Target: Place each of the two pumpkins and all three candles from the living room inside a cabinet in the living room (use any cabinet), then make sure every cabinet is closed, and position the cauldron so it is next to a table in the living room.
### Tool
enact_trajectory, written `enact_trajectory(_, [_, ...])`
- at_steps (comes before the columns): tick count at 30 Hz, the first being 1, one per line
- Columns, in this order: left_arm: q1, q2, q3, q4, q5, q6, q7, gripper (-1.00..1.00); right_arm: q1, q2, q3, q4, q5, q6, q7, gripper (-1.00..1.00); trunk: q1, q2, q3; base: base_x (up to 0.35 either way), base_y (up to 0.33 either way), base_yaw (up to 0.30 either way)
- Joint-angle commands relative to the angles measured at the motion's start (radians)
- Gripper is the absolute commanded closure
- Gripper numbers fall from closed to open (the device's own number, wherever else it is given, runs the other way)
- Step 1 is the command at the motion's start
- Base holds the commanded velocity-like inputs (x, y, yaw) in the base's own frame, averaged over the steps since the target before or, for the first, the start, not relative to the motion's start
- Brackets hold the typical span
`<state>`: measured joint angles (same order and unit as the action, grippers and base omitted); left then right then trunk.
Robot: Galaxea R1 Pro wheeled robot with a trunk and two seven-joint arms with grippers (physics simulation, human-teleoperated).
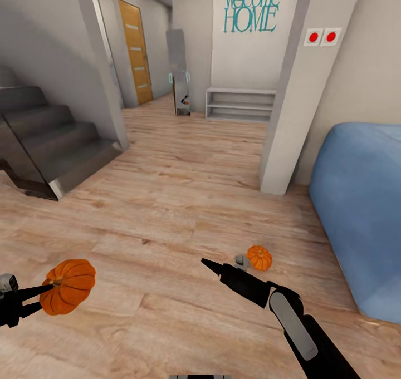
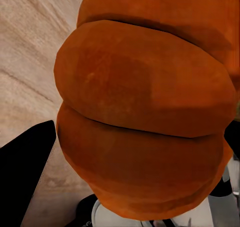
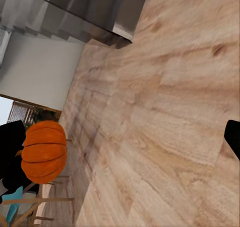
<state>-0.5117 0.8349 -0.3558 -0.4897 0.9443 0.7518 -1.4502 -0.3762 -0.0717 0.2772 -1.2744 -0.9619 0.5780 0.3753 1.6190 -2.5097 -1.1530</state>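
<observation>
My left jaws point(image 1: 47, 291) clamp a ribbed orange pumpkin point(image 1: 69, 285); right jaws point(image 1: 207, 263) look empty, wide open. Approach the 2nd orange pumpkin point(image 1: 259, 257) on the wood floor point(image 1: 184, 201) slow, from above.

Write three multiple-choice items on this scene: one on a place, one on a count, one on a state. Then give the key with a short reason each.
1. Where is the free pumpkin?
A. on the stairs
B. on the floor by a candle
C. on the blue seat

2. How many red round buttons are on the pillar?
A. one
B. two
C. four

3. What is the left gripper doing?
A. shut on a pumpkin
B. open and empty
C. holding a candle

Key:
1 B: it sits on the floor beside the candle, ahead of the right gripper.
2 B: two buttons show side by side.
3 A: its fingers clamp the held pumpkin, which looms close in the left wrist view.
</observation>
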Motion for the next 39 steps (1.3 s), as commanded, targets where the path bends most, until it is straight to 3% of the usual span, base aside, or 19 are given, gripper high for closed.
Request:
enact_trajectory(1, [-0.002,0.001,-0.005,0.000,0.008,0.011,-0.004,1.00,0.000,-0.001,0.000,0.000,-0.005,0.003,0.000,-1.00,0.000,0.000,0.000,0.328,0.000,0.192])
enact_trajectory(11, [-0.002,0.000,-0.005,0.000,0.008,0.010,-0.004,1.00,-0.001,0.000,0.000,0.001,-0.005,0.004,-0.001,-1.00,0.000,0.000,0.007,0.328,-0.065,0.161])
enact_trajectory(26, [-0.002,0.000,-0.005,0.000,0.009,0.010,-0.004,1.00,-0.001,0.000,0.000,0.001,-0.005,0.005,-0.001,-1.00,0.000,0.000,0.007,0.288,-0.158,0.010])
enact_trajectory(39, [-0.002,-0.003,-0.005,-0.002,0.009,0.011,-0.004,1.00,-0.001,-0.002,-0.001,0.001,-0.007,0.005,0.001,-1.00,0.000,0.000,0.007,0.102,-0.019,0.000])
